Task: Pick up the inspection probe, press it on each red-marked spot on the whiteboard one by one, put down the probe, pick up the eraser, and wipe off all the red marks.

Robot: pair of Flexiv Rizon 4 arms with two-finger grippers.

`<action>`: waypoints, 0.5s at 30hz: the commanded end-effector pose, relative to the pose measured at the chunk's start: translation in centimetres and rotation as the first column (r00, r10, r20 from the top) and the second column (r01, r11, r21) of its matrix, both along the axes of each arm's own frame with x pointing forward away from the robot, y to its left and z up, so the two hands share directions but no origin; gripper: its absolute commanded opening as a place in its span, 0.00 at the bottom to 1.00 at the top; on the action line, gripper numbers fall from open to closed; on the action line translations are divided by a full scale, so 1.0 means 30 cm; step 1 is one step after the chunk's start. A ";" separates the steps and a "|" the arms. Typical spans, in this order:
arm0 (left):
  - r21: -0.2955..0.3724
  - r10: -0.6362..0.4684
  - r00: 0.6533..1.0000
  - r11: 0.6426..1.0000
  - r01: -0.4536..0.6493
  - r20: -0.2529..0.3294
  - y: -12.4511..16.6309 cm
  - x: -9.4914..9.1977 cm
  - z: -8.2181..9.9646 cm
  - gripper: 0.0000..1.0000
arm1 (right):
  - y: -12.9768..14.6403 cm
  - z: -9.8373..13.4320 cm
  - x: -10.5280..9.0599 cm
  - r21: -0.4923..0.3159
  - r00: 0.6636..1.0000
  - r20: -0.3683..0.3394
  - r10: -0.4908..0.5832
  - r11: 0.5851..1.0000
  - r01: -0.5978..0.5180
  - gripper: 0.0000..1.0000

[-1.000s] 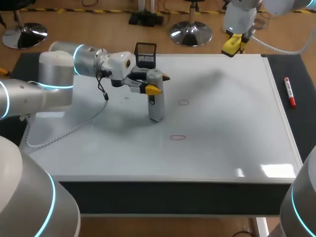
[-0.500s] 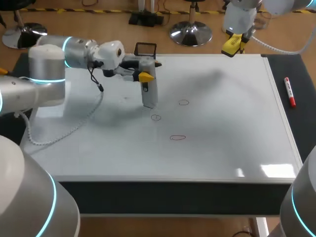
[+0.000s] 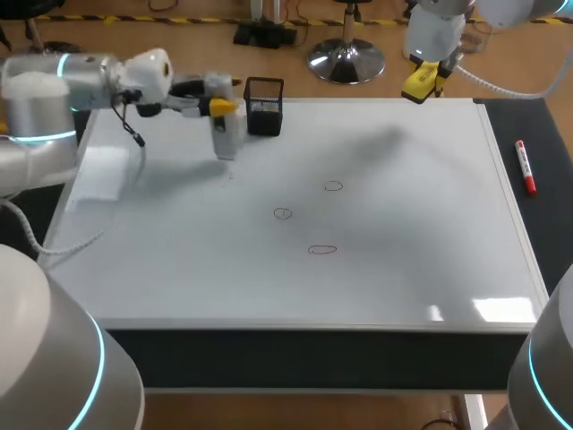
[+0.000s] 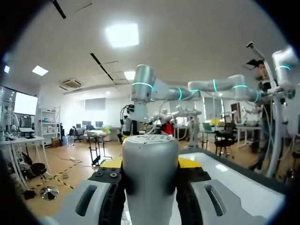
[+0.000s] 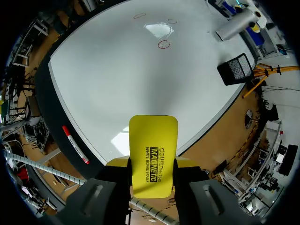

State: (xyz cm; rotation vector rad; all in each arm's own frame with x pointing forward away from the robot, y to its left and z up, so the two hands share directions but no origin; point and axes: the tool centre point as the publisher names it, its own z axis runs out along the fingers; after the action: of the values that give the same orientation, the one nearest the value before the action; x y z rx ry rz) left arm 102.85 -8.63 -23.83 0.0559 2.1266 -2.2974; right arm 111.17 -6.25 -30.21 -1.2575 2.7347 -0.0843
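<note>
My left gripper (image 3: pixel 219 104) is shut on the silver-grey inspection probe (image 3: pixel 226 136), which hangs upright over the far-left part of the whiteboard (image 3: pixel 403 206), beside the black mesh holder (image 3: pixel 264 94). In the left wrist view the probe (image 4: pixel 150 173) fills the gap between the fingers of the left gripper (image 4: pixel 150 164). Three red rings (image 3: pixel 333 186) (image 3: pixel 283 213) (image 3: pixel 322 250) lie near the board's middle. My right gripper (image 3: pixel 421 85) is above the board's far edge, shut on the yellow eraser (image 5: pixel 153 154). From there I see the rings (image 5: pixel 163 44), the probe (image 5: pixel 234 26) and the holder (image 5: pixel 238 69).
A red marker (image 3: pixel 525 167) lies on the dark strip right of the board; the right wrist view shows that marker (image 5: pixel 75 143) too. A light's reflection shows at the board's left edge. A white cable (image 3: pixel 54 244) trails from my left arm there.
My left arm has carried the probe from the board's middle back and left to beside the black holder, uncovering the ring it stood on. The right arm stayed still.
</note>
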 end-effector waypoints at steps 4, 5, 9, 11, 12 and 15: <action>0.036 0.090 0.996 0.995 -0.091 0.018 0.141 0.108 0.016 0.00 | -0.002 0.004 0.003 -0.004 1.000 -0.003 0.001 1.000 -0.001 0.00; 0.038 0.097 0.995 0.994 -0.098 0.021 0.155 0.125 0.014 0.00 | -0.002 0.004 0.003 -0.004 1.000 -0.003 0.001 1.000 -0.001 0.00; 0.048 0.136 0.990 0.989 -0.137 0.030 0.199 0.193 0.012 0.00 | -0.002 0.004 0.003 -0.004 1.000 -0.003 0.001 1.000 -0.001 0.00; 0.042 0.155 0.988 0.987 -0.156 0.028 0.219 0.224 0.010 0.00 | -0.002 0.004 0.003 -0.004 1.000 -0.003 0.001 1.000 -0.001 0.00; 0.041 0.159 0.987 0.986 -0.160 0.026 0.226 0.236 0.009 0.00 | -0.002 0.004 0.003 -0.004 1.000 -0.003 0.001 1.000 -0.001 0.00; 0.034 0.191 0.981 0.981 -0.191 0.016 0.254 0.277 -0.001 0.00 | -0.002 0.004 0.003 -0.004 1.000 -0.003 0.001 1.000 -0.001 0.00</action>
State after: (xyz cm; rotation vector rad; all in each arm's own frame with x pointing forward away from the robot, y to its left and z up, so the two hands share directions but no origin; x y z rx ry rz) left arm 110.33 -1.30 -23.49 -0.1335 2.0729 -2.1305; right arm 111.18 -6.25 -30.21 -1.2574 2.7346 -0.0843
